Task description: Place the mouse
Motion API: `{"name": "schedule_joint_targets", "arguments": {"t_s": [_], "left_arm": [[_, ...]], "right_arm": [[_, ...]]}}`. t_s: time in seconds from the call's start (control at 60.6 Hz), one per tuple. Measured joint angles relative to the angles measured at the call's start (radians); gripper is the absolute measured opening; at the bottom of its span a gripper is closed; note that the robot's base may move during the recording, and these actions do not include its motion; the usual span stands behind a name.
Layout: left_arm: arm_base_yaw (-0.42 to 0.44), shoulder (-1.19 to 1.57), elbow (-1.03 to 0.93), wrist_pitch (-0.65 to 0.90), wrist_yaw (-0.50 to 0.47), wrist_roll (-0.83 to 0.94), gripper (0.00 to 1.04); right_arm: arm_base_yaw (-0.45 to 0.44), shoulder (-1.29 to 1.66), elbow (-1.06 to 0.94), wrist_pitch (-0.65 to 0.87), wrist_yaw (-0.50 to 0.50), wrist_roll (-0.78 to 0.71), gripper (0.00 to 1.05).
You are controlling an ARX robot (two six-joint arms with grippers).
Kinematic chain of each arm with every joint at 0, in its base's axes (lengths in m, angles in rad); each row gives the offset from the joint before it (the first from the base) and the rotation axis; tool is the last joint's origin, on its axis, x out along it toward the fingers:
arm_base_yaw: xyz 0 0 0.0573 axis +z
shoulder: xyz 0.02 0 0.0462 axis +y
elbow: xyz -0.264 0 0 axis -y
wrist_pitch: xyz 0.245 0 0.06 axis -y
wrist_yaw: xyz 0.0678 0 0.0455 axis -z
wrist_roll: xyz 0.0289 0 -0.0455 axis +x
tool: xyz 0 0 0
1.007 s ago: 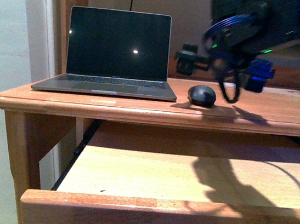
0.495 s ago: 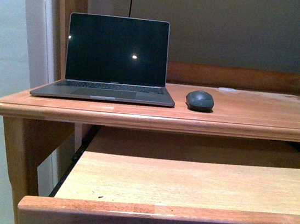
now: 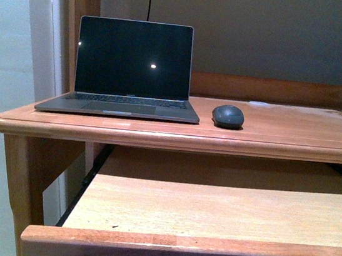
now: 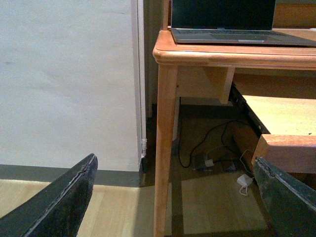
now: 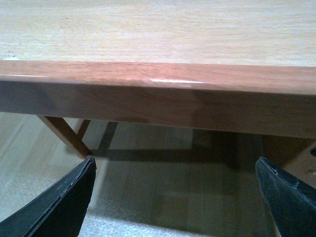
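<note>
Mouse (image 3: 228,116): one, dark grey, smooth dome, on glossy wooden desk (image 3: 297,129) beside one laptop (image 3: 129,65); both end effectors spread, empty

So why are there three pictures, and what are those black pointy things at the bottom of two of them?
A robot with two arms took them. One camera sits on its body and looks straight ahead: there you see a wooden desk with an open laptop and, right beside it, a dark grey mouse. A pull-out shelf sticks out underneath. The other two cameras sit on the robot's wrists. The black pointy things are its fingers, spread wide on the left gripper and on the right gripper. Both are empty and low down, near the desk's leg and shelf edge. Nothing is being held; the mouse lies on the desk.
</note>
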Motion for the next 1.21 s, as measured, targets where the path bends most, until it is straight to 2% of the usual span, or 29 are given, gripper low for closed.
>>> {"name": "schedule_joint_targets", "arguments": {"t_s": [0.231, 0.479, 0.958, 1.123, 1.205], "left_arm": [[0.0, 0.0, 0.0, 0.0, 0.0, 0.0, 0.97], [0.0, 0.0, 0.0, 0.0, 0.0, 0.0, 0.97], [0.0, 0.0, 0.0, 0.0, 0.0, 0.0, 0.97], [0.0, 0.0, 0.0, 0.0, 0.0, 0.0, 0.97], [0.0, 0.0, 0.0, 0.0, 0.0, 0.0, 0.97]], "right_arm": [[0.15, 0.264, 0.121, 0.146, 0.134, 0.04, 0.97], [0.22, 0.48, 0.332, 0.164, 0.234, 0.056, 0.97], [0.301, 0.875, 0.909, -0.005, 0.407, 0.005, 0.97], [0.313, 0.938, 1.011, -0.047, 0.475, 0.006, 0.97], [0.313, 0.933, 1.011, -0.055, 0.469, 0.02, 0.97]]}}
